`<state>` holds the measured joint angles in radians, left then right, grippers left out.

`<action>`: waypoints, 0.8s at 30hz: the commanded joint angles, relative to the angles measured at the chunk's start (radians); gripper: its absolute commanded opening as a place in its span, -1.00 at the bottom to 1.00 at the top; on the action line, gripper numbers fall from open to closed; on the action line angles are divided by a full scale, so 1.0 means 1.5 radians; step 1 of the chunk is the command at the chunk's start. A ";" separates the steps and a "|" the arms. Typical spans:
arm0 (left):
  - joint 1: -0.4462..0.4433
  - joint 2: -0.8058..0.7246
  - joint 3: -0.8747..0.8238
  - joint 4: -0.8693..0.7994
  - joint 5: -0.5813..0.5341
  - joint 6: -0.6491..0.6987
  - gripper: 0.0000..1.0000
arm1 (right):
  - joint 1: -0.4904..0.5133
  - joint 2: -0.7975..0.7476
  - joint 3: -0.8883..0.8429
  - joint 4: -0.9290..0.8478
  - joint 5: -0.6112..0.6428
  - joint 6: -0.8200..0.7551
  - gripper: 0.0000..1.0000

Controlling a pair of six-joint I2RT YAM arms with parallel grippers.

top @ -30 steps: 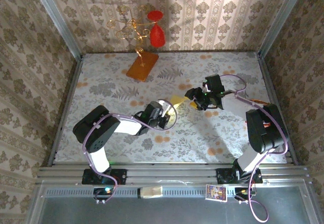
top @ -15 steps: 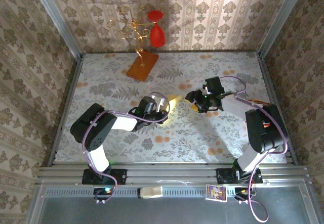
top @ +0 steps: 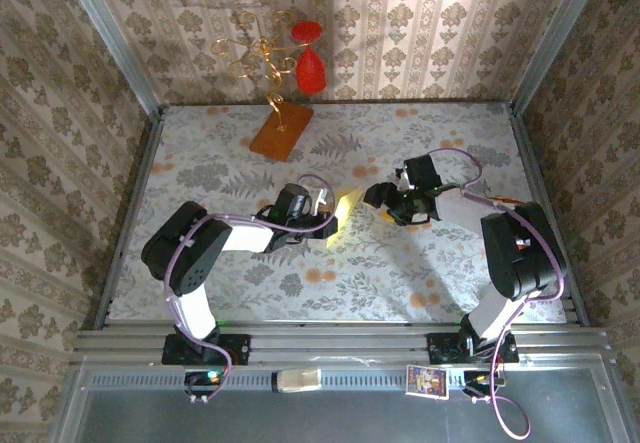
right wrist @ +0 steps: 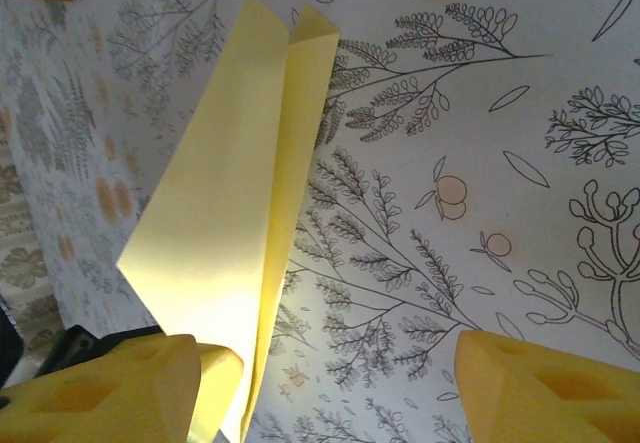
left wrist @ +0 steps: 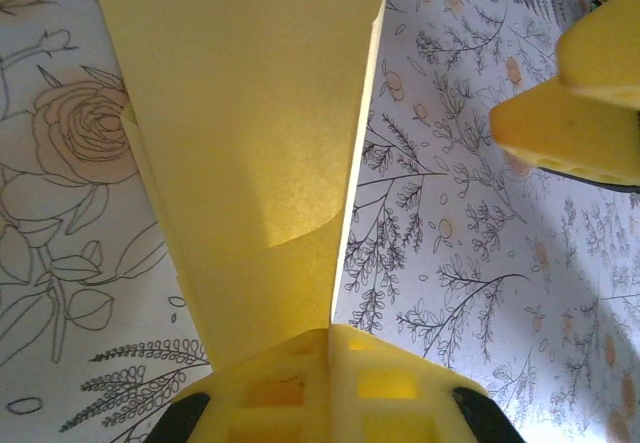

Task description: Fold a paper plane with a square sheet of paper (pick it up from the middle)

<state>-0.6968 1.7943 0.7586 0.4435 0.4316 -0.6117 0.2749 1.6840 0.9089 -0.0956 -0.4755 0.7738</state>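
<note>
Left gripper (left wrist: 330,341) (top: 324,208): yellow fingers pressed together, clamped on the narrow end of the pale-yellow folded paper (left wrist: 250,143). Paper fans out wider away from the fingers, lifted off the floral table (top: 400,273), one long crease running down it, upper layer curling a little near the grip. Right gripper (right wrist: 335,358) (top: 384,199): fingers spread wide apart, nothing gripped between them. In the right wrist view its one finger (right wrist: 110,383) sits just beside the paper's lower end; cannot tell if it touches. Other finger (right wrist: 540,383) well clear of the paper, over bare table. Folded paper (right wrist: 220,223) reads as a long narrow shape with a centre fold, two layers showing at the far end. Landmark: orange-brown slab (top: 281,129) with gold wire and red ornaments (top: 310,68) at the back of the table. Paper (top: 347,206) is nearer the arm bases than the slab and off to its right, well apart from it, between the two grippers. Left gripper is just on the slab side of the paper, right gripper on the side away from the slab.
</note>
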 commanded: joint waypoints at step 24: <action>0.006 0.036 -0.003 0.018 0.047 -0.049 -0.95 | 0.095 0.133 0.181 -0.200 0.088 -0.209 0.37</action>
<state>-0.6964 1.8339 0.7601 0.4538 0.4793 -0.6640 0.4084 1.8549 1.1450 -0.3309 -0.3691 0.5117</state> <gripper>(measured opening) 0.052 0.687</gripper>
